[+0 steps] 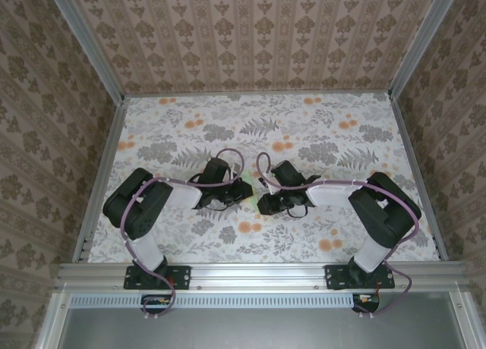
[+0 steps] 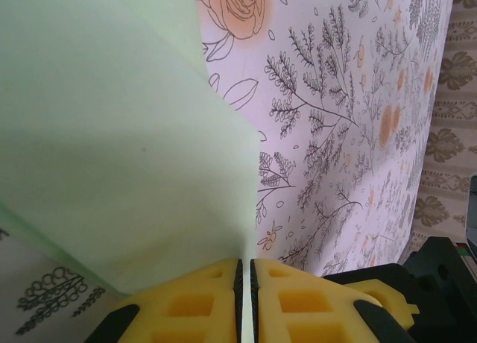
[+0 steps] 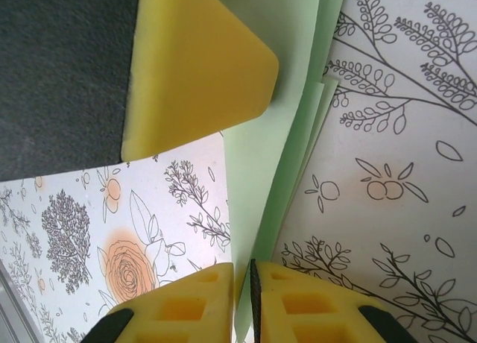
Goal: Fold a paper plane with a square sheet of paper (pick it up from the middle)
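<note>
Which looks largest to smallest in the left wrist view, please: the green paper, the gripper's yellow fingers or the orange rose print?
1. green paper, close to the lens.
2. yellow fingers of the left gripper, also close.
3. orange rose print, farther off, so its true size is unsure.

Standing here, I can't find a single word, number, label or brand mark to read. The folded green paper [image 2: 112, 134] is plain and unmarked. The table cover [image 1: 304, 129] carries only printed flowers and leaves, and the wallpaper [image 1: 258, 38] only a repeating ornament in stripes.
</note>
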### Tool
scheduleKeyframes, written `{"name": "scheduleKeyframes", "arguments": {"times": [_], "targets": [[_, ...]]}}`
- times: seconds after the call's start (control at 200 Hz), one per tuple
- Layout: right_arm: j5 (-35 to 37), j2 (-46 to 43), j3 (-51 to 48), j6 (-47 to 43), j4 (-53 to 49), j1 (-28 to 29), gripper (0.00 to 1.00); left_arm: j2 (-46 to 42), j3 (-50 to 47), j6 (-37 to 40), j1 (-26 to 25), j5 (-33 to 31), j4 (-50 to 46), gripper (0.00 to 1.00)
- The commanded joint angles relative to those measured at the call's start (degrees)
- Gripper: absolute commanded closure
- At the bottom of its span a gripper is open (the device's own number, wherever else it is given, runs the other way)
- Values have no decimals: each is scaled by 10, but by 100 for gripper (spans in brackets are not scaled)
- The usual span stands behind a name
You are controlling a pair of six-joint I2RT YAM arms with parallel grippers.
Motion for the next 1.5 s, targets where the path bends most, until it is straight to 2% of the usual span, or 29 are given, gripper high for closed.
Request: {"name": "scheduleKeyframes", "arguments": {"times": [0.0,0.32,0.65,0.935,1.345,1.495], "targets": [[1,12,12,-8,-13,3,87,7,9,-7,5,-6,-6,85],[-13,28,15,6,-7,-1,94,0,6,0,8,2,-4,85],[-87,23,5,50,42,-28,94,-22,-1,21,6,6,-11,85],[-9,-6,0,21,9,-21,76,4,13,14,6,-5,-22,86],[89,-20,8,-34,-29,28,71,8,21,10,6,-10,-29,86],[101,-15,15,-45,-39,40,70,8,24,9,6,-10,-33,86]]}}
